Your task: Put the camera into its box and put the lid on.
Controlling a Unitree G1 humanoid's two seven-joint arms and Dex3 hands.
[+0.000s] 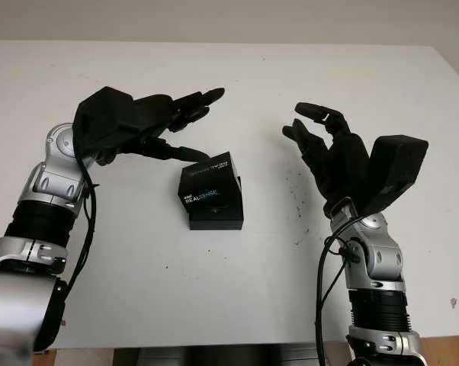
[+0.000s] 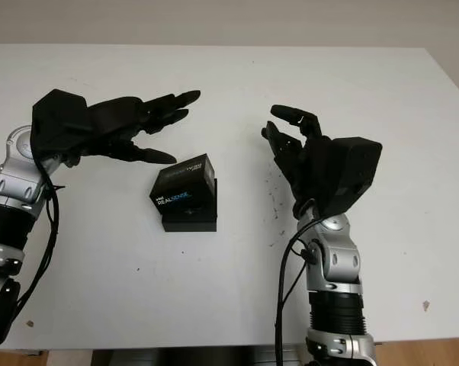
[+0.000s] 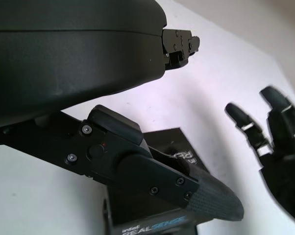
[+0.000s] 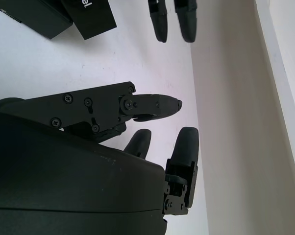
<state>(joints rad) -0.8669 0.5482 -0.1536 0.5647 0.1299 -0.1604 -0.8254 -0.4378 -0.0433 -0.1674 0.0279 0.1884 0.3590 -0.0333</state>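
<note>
Lid (image 1: 208,185) sits tilted on box (image 1: 216,214), mid-table (image 1: 214,305). Your left hand (image 1: 149,126) is nearer, thumb almost touching it; right hand (image 1: 332,152) well apart. Both open, empty.

Two head cameras look forward and down from above at the white rectangular tabletop (image 1: 237,297), sharing the small black cardboard box (image 2: 185,192), which both close wrist cameras also catch

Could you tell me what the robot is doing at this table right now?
A black box sits mid-table with its lid tilted askew on top, not seated. The left hand hovers open just behind and left of the box, one finger reaching toward the lid. The right hand is raised open to the right, apart from the box. Neither hand holds anything.
</note>
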